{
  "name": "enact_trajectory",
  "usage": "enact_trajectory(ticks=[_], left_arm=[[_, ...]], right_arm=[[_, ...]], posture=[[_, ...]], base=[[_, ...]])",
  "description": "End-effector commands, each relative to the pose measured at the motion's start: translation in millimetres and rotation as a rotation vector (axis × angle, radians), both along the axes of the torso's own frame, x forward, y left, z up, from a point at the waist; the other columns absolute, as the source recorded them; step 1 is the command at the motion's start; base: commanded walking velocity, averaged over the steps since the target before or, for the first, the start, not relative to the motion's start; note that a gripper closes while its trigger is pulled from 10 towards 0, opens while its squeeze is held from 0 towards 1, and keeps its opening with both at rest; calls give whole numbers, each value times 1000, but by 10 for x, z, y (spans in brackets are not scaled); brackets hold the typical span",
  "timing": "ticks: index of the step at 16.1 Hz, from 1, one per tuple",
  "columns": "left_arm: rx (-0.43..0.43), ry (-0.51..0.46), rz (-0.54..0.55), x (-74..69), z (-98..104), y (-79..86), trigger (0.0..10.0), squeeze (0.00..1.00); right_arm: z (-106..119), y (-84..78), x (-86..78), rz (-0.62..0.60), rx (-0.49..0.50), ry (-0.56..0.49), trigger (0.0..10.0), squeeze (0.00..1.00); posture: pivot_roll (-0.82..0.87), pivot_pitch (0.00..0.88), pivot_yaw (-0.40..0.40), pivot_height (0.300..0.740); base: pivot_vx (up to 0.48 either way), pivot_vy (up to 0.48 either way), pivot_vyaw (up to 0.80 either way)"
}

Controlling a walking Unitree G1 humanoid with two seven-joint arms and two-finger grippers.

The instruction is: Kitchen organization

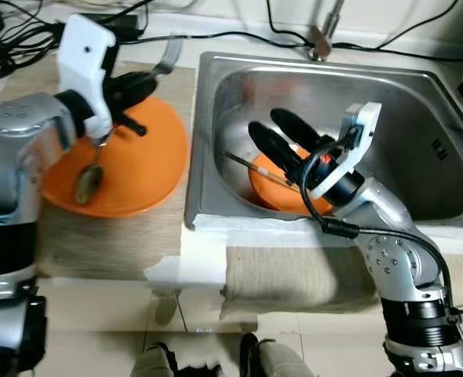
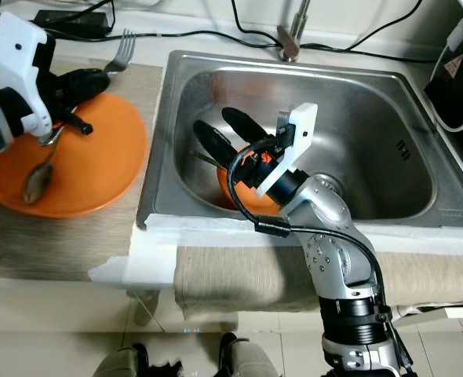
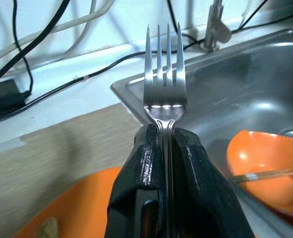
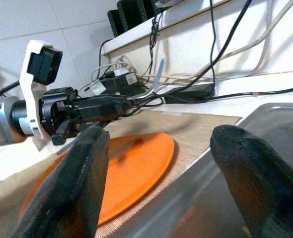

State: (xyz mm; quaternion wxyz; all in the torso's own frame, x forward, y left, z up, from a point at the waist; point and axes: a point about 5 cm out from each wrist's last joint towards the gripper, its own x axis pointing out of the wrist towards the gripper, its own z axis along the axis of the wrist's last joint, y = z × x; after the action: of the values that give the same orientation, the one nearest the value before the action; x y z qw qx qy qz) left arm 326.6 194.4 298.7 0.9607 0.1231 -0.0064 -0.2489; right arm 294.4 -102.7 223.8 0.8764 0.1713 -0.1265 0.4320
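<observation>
My left gripper (image 1: 147, 80) is shut on a silver fork (image 3: 165, 89), held level above the far edge of an orange plate (image 1: 141, 169). The fork's tines (image 1: 167, 53) point toward the back wall. A spoon (image 1: 88, 179) lies on the plate's left side. The plate rests on a wooden board (image 1: 106, 243) left of the sink (image 1: 216, 71). My right gripper (image 1: 264, 123) stands open above the sink, well over an orange bowl (image 1: 277, 196). A thin stick (image 1: 246, 162) lies across that bowl.
A faucet (image 1: 322, 39) rises behind the sink. Black cables (image 1: 239, 33) and a power adapter (image 2: 74, 20) run along the back counter. A beige cloth (image 1: 294, 279) hangs over the counter's front edge. The sink's right half is bare steel.
</observation>
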Motion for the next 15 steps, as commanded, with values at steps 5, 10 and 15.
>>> enact_trajectory(ticks=[5,10,15], left_arm=[[53,-117,-117,-146,-53,-389,0,0],[205,-206,-225,-308,-282,-652,0,0],[154,-232,-285,-391,-224,-684,0,0]], right_arm=[[80,29,-1,26,84,31,10000,1000],[82,0,34,-11,135,79,10000,1000],[48,-72,153,-102,128,143,10000,1000]], posture=[[-118,170,-88,740],[-123,168,-95,740],[-122,173,-100,740]], base=[[0,0,0],[0,0,0],[0,0,0]])
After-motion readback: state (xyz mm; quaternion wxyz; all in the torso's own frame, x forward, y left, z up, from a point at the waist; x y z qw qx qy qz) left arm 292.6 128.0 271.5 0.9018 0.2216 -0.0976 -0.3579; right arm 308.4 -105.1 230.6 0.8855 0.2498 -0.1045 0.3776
